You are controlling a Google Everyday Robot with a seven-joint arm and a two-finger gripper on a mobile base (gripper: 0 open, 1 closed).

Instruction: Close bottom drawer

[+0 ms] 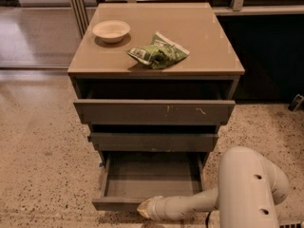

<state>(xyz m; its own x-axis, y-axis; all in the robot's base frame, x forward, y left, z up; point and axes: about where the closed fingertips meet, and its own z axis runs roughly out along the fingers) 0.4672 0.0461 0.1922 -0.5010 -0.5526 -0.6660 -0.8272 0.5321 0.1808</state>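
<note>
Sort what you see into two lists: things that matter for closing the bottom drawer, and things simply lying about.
Part of the job:
- bottom drawer, pulled out
- gripper, low at that drawer's front edge

Just lying about:
- bowl on the cabinet top
- green packet beside it
- top drawer
- middle drawer

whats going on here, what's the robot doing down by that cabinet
A white robot arm reaches low across the front of a dark grey-brown three-drawer cabinet. Its pincer, at the arm's tip, sits right at the front panel of the lowest, flat-fronted drawer, which is pulled well out and not yet pushed shut. The middle drawer and the scratched top drawer stick out only slightly. A pale round bowl and a crumpled green snack bag lie on top.
</note>
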